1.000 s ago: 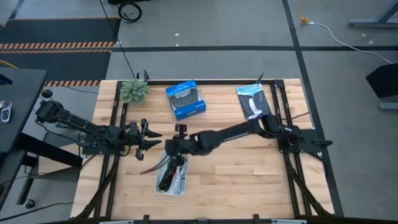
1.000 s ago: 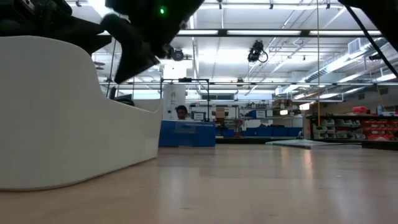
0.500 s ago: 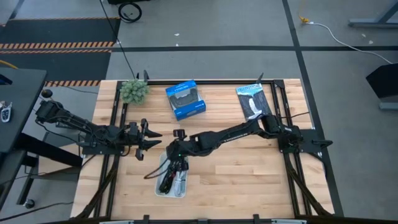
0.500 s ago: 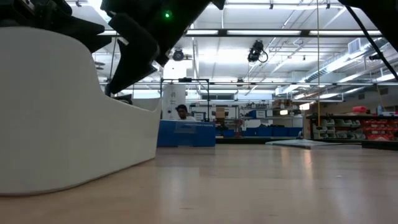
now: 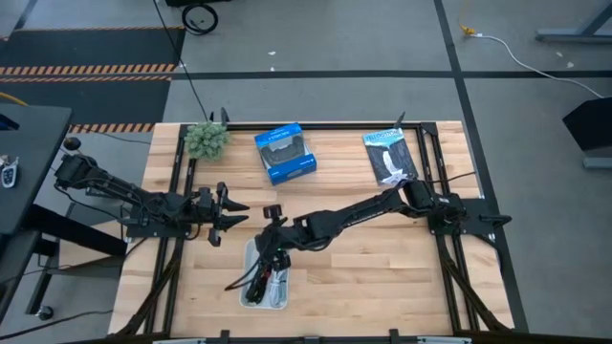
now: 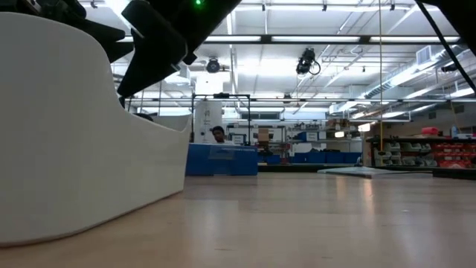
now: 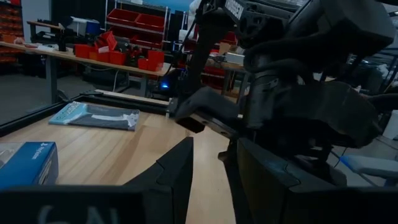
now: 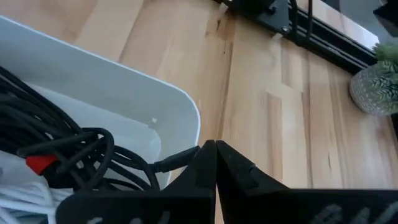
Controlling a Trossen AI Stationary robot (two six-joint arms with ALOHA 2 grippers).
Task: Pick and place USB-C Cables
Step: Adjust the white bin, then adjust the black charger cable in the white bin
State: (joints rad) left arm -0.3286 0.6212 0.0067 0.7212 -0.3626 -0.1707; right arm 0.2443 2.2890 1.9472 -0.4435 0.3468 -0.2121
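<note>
Hovering over a smooth white rounded tray (image 8: 155, 106) of coiled cables (image 8: 74, 152), right pincer (image 8: 214, 163) closed, left pincer (image 5: 229, 213) spread.

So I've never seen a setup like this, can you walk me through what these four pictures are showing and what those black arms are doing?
It is a robot with two dark jointed arms at a wooden table. One picture looks straight down from above. One sits at table height and mostly sees the side of a white tray. The other two come from cameras on each arm's wrist.

On the table lie a blue box, a dark flat packet, a small potted plant and the white tray, which holds coiled cables, one with a red tie.

The right arm reaches across, and its hand is at the tray's rim; its fingers are pressed together with the end of a black cable between them. The left hand waits beside the tray, open and empty.
</note>
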